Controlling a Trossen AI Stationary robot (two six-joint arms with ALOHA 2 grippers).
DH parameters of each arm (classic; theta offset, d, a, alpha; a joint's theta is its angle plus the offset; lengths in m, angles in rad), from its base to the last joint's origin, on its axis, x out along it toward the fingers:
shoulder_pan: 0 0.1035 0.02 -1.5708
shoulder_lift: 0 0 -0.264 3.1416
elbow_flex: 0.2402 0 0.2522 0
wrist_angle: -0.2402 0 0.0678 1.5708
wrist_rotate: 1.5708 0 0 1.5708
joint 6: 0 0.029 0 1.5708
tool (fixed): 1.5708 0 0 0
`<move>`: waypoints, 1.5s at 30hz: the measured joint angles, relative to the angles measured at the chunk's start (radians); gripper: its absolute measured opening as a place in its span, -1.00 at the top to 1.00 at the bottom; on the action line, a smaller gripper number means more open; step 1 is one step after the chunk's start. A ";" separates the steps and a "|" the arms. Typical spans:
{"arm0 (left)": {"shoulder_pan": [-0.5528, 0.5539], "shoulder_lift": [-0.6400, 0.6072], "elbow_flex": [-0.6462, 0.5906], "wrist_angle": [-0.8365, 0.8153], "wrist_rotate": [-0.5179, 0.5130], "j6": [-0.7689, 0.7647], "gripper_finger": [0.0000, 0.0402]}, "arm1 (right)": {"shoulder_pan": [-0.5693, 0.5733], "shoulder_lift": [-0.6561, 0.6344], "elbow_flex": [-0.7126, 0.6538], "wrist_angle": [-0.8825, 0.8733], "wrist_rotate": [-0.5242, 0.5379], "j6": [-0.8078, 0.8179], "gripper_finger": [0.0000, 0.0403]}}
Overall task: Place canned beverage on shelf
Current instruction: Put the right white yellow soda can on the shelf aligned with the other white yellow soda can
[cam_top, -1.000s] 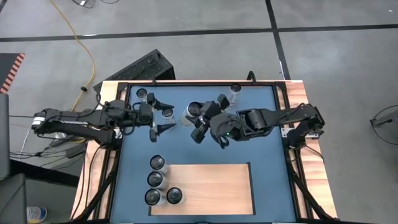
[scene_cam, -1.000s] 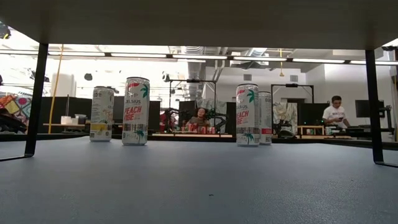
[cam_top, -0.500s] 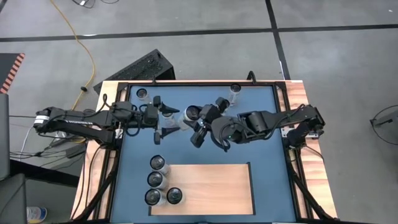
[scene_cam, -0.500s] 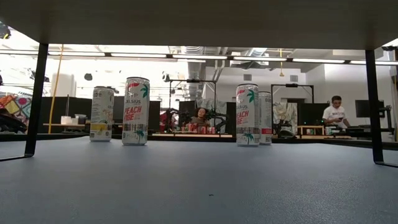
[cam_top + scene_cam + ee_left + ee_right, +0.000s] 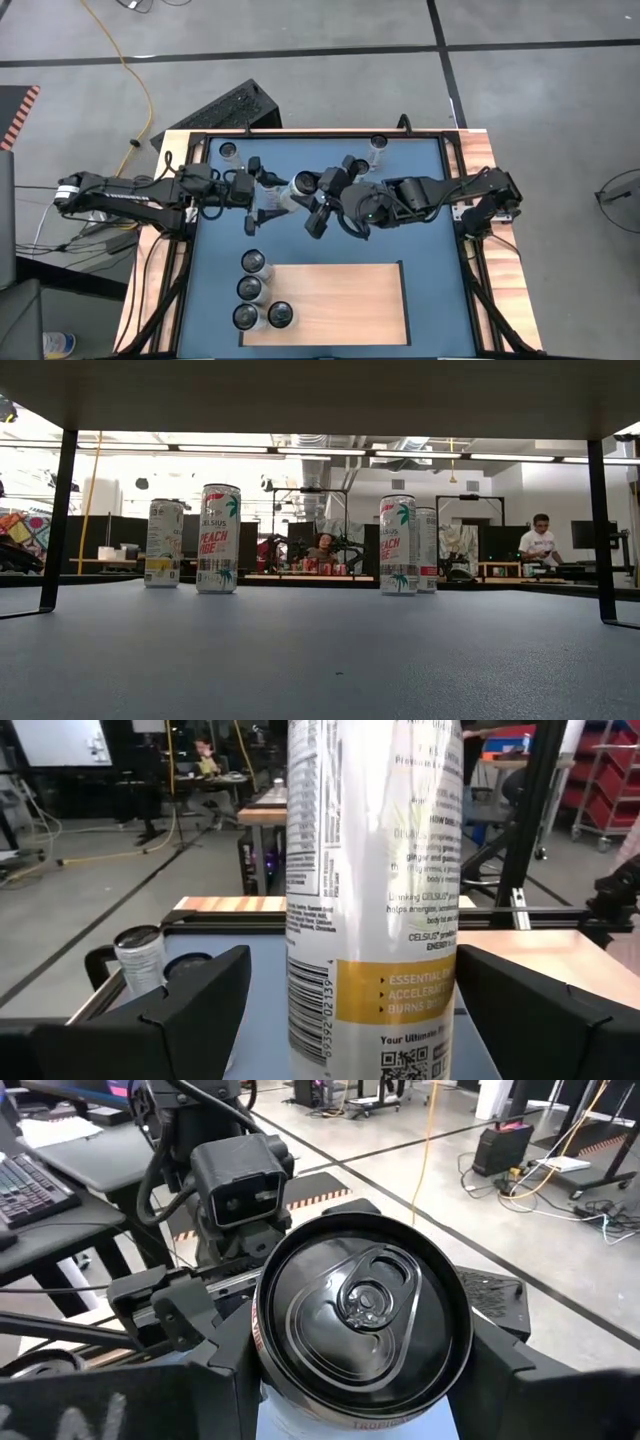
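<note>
Blue tabletop (image 5: pixel 420 250) under me, workshop beyond it, a person (image 5: pixel 540 538) seated at a desk far behind. The shelf (image 5: pixel 340 300) is my landmark: the pale wood panel lying flat at the near side of the table.

The can (image 5: pixel 362 1305) is not on the shelf; it sits well beyond the shelf's far edge, roughly in line with its left half, caught between both arms. The right gripper (image 5: pixel 318 200) has it: I'm staring at the pull-tab, with a dark finger pressed against each side of the body.

The left gripper (image 5: pixel 268 193), also beyond the shelf's far edge, has its jaws spread wide and straddling the same can, label side on. Whether its pads (image 5: pixel 190 1005) touch the can, I cannot tell.

Four cans (image 5: pixel 256 263) are clustered at the shelf's left edge. Four more cans (image 5: pixel 228 150) stand well beyond the shelf, at the table's far rim.
</note>
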 joint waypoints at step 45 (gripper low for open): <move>0.000 -0.015 -0.002 0.151 0.281 -0.145 -0.24 | 0.060 -0.004 0.001 0.186 -0.101 -0.333 -0.37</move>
